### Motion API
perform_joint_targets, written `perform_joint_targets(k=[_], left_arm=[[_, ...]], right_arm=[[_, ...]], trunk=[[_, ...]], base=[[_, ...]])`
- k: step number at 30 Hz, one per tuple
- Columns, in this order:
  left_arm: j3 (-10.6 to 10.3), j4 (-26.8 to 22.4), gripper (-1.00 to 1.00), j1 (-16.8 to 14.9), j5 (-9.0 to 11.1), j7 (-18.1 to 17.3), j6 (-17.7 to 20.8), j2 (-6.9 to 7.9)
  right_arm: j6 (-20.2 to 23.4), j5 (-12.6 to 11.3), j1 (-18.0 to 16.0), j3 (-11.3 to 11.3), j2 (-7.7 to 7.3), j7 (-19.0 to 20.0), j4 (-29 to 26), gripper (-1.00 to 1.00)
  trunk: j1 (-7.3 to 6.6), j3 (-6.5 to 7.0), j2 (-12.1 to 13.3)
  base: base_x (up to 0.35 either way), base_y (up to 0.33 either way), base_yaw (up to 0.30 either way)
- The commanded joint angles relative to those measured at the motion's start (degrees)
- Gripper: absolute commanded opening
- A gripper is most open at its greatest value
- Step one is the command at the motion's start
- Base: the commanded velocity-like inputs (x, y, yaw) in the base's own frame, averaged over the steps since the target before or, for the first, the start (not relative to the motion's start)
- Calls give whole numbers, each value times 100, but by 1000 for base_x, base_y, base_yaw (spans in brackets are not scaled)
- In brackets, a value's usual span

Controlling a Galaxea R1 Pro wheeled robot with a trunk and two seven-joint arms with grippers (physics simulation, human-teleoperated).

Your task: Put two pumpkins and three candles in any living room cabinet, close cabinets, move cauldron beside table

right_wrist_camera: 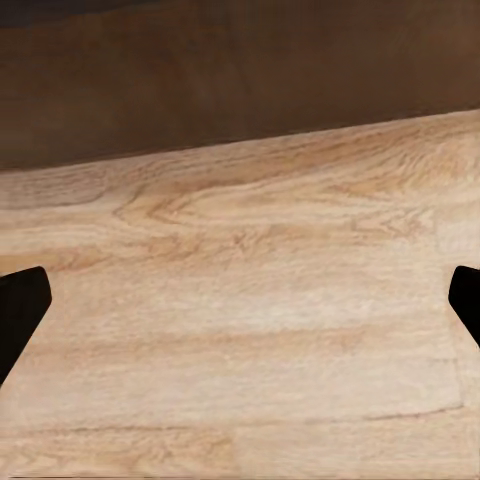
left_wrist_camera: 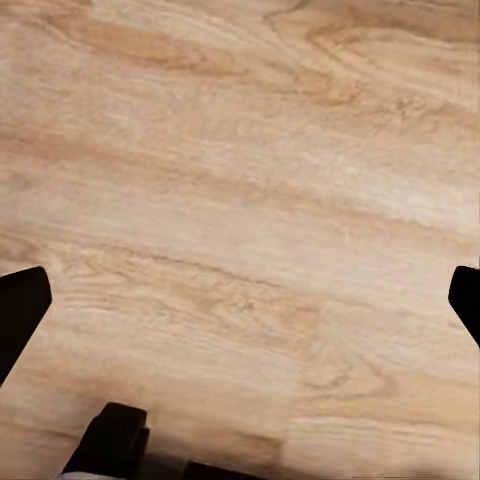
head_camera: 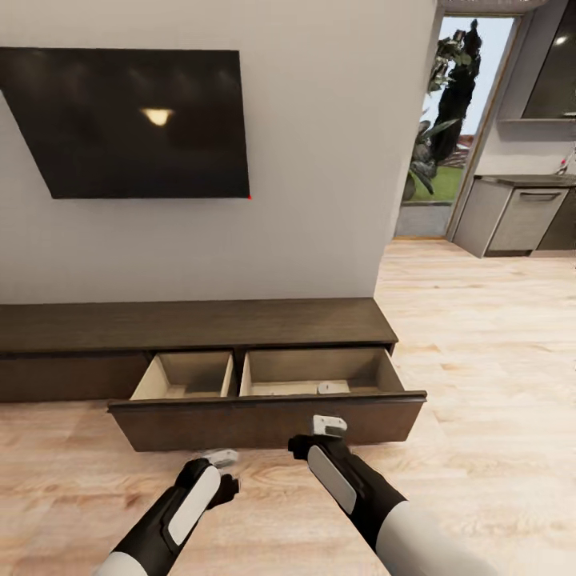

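Head view: the wall-mounted television hangs at 11 o'clock; the kitchen cupboards stand at 2 o'clock, well apart from the work.
Cabinet: long, low dark-brown unit against the wall at centre; its drawer is pulled out, two pale compartments showing.
Drawer contents: a small pale item, too small to name, lies in the compartment at 5 o'clock; the one at 7 o'clock looks bare.
Floor: light wood planks, running under both arms.
Risk, judged: the open drawer front stands just ahead of both arms; a forward drive or reach could strike it, and leaving it out would fail the closing step.
Right gripper: just before the drawer front, jaws spread wide, holding and touching nothing.
Left gripper: at 7 o'clock over bare floor, jaws likewise wide apart, empty.
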Motion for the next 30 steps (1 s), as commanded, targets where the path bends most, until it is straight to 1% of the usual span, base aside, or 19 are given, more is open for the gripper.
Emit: perform_joint_targets(k=[1,3,4,5,6,8,10,13,15,16,18,20,23,30], left_arm=[[-20,386,100,-3,34,-111,-331,5],[-24,794,100,-3,8,-350,-589,12],[-25,1076,100,-2,-5,-566,-749,31],[-31,1159,100,-2,-7,-643,-847,55],[-35,1213,100,-2,-9,-696,-965,84],[-35,1271,100,-2,-2,-750,-1130,134],[-31,1310,100,-2,21,-771,-1195,194],[-27,1378,100,-2,68,-793,-1270,403],[-27,1453,100,2,73,-795,-1390,463],[-27,1544,100,4,80,-796,-1566,484],[-26,1696,100,6,81,-797,-1808,496],[-26,1772,100,6,83,-797,-1907,501],[-33,1831,100,7,81,-801,-1988,504],[-35,1851,100,7,97,-871,-2019,505]], right_arm=[[-131,-35,50,31,-5,22,117,100],[-267,-20,100,40,-5,75,355,100],[-492,-9,120,48,9,117,612,100],[-611,-6,126,52,21,170,742,100],[-716,8,129,57,30,278,884,100],[-879,28,132,61,40,519,1102,100],[-1006,32,133,59,29,662,1195,100],[-1336,10,136,56,-3,809,1286,100],[-1401,6,136,56,-7,828,1292,100],[-1420,-2,137,55,-9,834,1294,100],[-1432,-9,137,55,-7,838,1299,100],[-1436,-8,138,55,-11,840,1297,100],[-1446,0,137,55,-14,843,1302,100],[-1459,27,137,60,-10,849,1300,100]], trunk=[[-27,13,39],[-71,49,119],[-93,67,159],[-115,85,199],[-137,103,239],[-137,103,239],[-137,103,239],[-137,103,239],[-137,103,239],[-137,103,239],[-137,103,239],[-137,103,239],[-137,103,239],[-137,103,239]], base=[[-333,84,0],[-333,84,0],[-333,84,0],[-333,84,0],[-333,84,0],[-332,81,0],[-313,48,0],[-165,16,0],[-41,4,0],[-16,2,0],[-9,1,0],[-4,0,0],[-1,0,0],[-19,31,2]])
